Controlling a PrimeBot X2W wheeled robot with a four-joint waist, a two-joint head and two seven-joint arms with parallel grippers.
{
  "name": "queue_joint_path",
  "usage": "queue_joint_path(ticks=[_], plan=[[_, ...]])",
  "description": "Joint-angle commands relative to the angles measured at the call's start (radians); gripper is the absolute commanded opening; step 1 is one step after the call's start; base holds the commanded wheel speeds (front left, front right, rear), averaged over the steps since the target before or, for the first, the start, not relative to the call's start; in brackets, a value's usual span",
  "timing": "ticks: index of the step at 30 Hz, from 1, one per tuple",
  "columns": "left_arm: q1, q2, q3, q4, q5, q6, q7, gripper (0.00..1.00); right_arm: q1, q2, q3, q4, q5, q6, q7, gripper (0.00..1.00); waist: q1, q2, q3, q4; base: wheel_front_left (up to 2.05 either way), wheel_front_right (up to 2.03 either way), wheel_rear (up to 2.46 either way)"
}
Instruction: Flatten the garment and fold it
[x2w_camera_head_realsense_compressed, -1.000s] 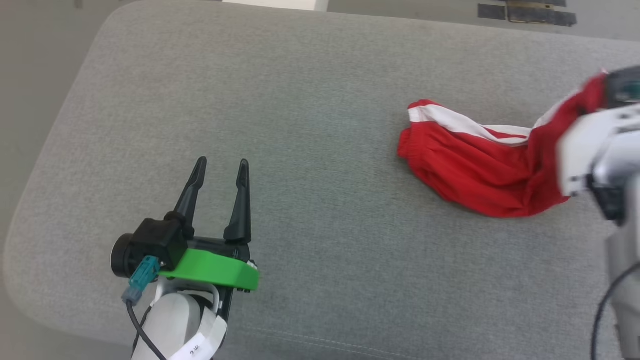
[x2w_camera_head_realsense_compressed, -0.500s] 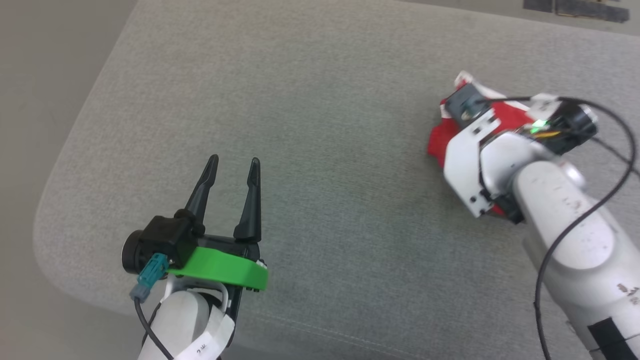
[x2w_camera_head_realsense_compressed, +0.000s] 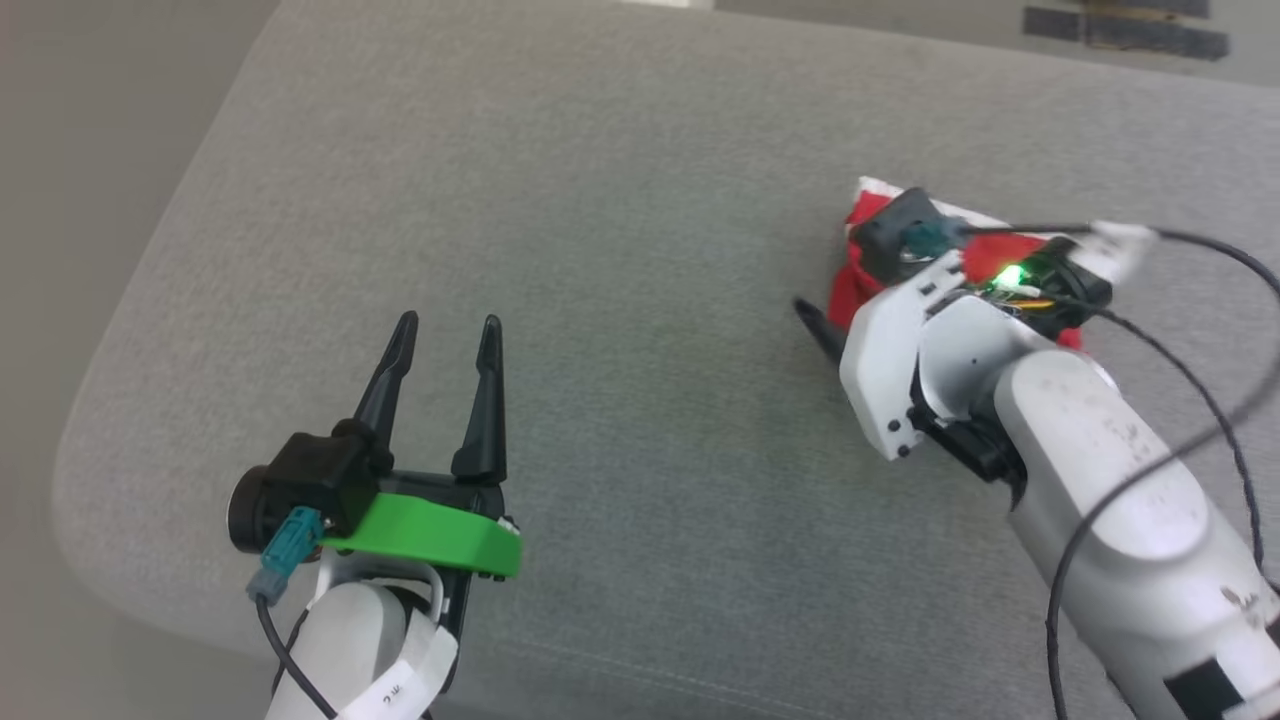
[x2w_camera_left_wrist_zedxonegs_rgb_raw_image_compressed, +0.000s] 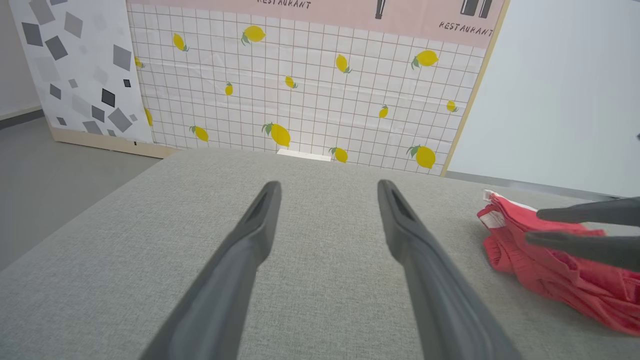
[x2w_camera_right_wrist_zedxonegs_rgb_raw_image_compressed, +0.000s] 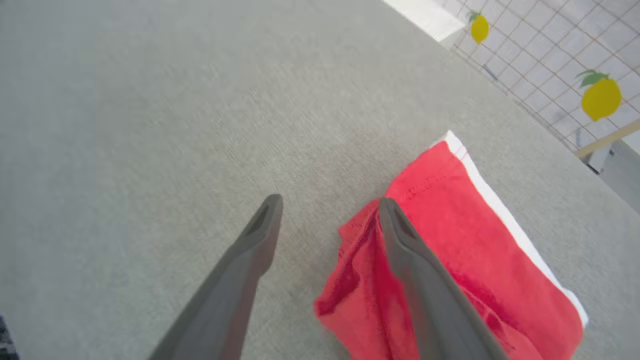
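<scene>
The right gripper (x2w_camera_right_wrist_zedxonegs_rgb_raw_image_compressed: 328, 202) has its two long dark tapered fingers spread apart with nothing between them. In the right wrist view one finger lies over bare cushion and the other over the crumpled edge of the garment (x2w_camera_right_wrist_zedxonegs_rgb_raw_image_compressed: 450, 225), a small bright red piece of soft cloth with one broad white band along its far side. Whether that finger touches the cloth cannot be told. In the left wrist view, these two fingers reach in from the right edge, one above the other, across the red heap.

The left gripper (x2w_camera_head_realsense_compressed: 447, 322) also holds its two matte fingers apart and empty, pointing away from the robot over bare fabric, well apart from the garment. That makes four fingers in all, none clamped on anything.

The single garment lies bunched in loose folds on the right part of the grey woven upholstered cushion (x2w_camera_head_realsense_compressed: 620, 420), a broad pad with rounded corners and one stitched seam near its front edge. In the head view the right arm's white wrist housing (x2w_camera_head_realsense_compressed: 880, 370) covers most of the cloth, so only red slivers and a bit of white trim show.

A bright green ring (x2w_camera_head_realsense_compressed: 430, 535) sits behind the left fingers, and a small green light (x2w_camera_head_realsense_compressed: 1010, 273) glows on the right wrist among black cables (x2w_camera_head_realsense_compressed: 1200, 250). Beyond the cushion stand a white gridded panel printed with yellow lemons (x2w_camera_left_wrist_zedxonegs_rgb_raw_image_compressed: 310, 100) and a pale panel scattered with grey squares (x2w_camera_left_wrist_zedxonegs_rgb_raw_image_compressed: 75, 65), above grey floor (x2w_camera_left_wrist_zedxonegs_rgb_raw_image_compressed: 50, 165).
</scene>
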Motion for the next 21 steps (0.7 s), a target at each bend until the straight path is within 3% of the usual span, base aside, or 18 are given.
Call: queue_joint_path(ticks=[1, 9, 21], plan=[[0.005, -0.003, 0.006, 0.001, 0.007, 0.005, -0.004, 1.0, 0.031, 0.003, -0.023, -0.037, 0.018, -0.002, -0.058, 1.0, 0.0, 0.0, -0.032, -0.038, 0.0, 0.0, 0.0], [0.035, -0.003, 0.039, 0.017, 0.018, 0.002, -0.004, 1.0, 0.258, 0.074, -0.263, -0.223, 0.03, -0.002, -0.417, 1.0, 0.0, 0.0, -0.101, -0.138, 0.0, 0.0, 0.0], [0.091, -0.003, 0.064, 0.032, 0.03, -0.004, -0.004, 1.0, 0.549, 0.158, -0.473, -0.32, -0.046, -0.002, -0.674, 1.0, 0.0, 0.0, -0.169, -0.25, 0.0, 0.0, 0.0]])
